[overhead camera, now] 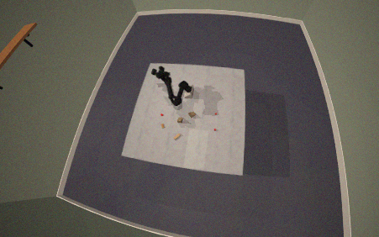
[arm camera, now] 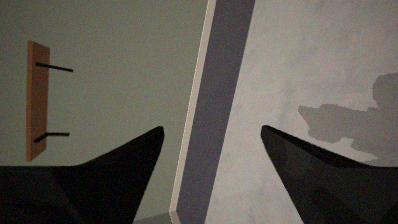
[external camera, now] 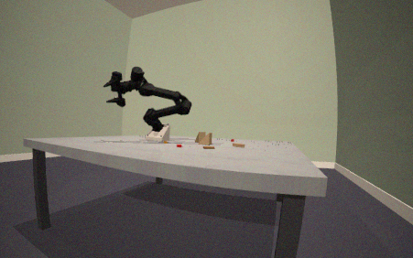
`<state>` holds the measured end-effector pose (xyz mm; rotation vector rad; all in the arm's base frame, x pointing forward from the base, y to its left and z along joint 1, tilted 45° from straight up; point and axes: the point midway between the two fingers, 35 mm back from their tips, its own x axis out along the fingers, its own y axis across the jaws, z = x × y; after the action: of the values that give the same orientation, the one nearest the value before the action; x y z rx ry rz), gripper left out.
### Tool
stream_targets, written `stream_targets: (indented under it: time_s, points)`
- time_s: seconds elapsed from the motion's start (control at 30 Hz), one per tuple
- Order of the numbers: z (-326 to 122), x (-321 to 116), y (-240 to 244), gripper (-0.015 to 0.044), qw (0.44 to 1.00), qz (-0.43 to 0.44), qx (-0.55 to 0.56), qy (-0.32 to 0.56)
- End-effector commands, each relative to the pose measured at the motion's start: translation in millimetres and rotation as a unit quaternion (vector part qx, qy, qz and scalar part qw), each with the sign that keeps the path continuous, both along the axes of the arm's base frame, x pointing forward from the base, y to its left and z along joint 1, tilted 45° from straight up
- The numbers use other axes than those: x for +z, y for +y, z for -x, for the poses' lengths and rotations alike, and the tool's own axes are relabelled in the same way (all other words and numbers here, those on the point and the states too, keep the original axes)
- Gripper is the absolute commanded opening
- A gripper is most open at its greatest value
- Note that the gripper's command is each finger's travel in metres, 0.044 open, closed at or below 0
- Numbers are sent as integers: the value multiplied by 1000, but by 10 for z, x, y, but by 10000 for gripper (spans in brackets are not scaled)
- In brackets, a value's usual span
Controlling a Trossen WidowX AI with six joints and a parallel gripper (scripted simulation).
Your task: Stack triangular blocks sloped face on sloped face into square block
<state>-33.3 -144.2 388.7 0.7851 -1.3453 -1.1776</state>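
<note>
Two brown triangular blocks stand apart on the table (overhead camera: 223,155) (external camera: 261,160). One triangular block (overhead camera: 192,114) (external camera: 200,137) is nearer the arm's base. The other triangular block (overhead camera: 180,120) (external camera: 208,139) is lower left of it in the top view and partly overlaps it in the exterior view. Both have a sloped side; their exact facing is too small to tell. My gripper (external camera: 107,93) (arm camera: 211,130) is open and empty, raised high above the table on the far side of the base from the blocks. The wrist view shows neither block.
A small red cube (overhead camera: 162,114) (external camera: 179,145), a small orange piece (overhead camera: 162,125) (external camera: 209,147) and a tan bar (overhead camera: 177,136) (external camera: 238,145) lie around the blocks. Two more red pieces, one here (overhead camera: 216,113) and another red piece (overhead camera: 215,129) (external camera: 233,140), lie to the right in the top view.
</note>
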Motion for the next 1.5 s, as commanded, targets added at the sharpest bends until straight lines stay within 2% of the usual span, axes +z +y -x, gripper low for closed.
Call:
stream_targets:
  time_s: [0.0, 0.03, 0.4, 0.7, 1.0, 1.2, 1.3, 1.47]
  points:
    - [1, 0, -2, 426, 1000, -1, 1, 0]
    - [5, -2, -9, 440, 1000, -2, 3, 2]
    - [72, 150, -422, 440, 993, -46, 103, -42]
    - [-257, 44, -1037, 440, 968, -146, 202, -34]
    - [-1123, -285, -1504, 440, 908, -272, 317, 38]
    - [-1903, -584, -1486, 440, 842, -347, 400, 100]
    - [-2152, -716, -1451, 440, 818, -371, 418, 139]
    - [-2744, -1074, -1244, 440, 748, -418, 445, 261]
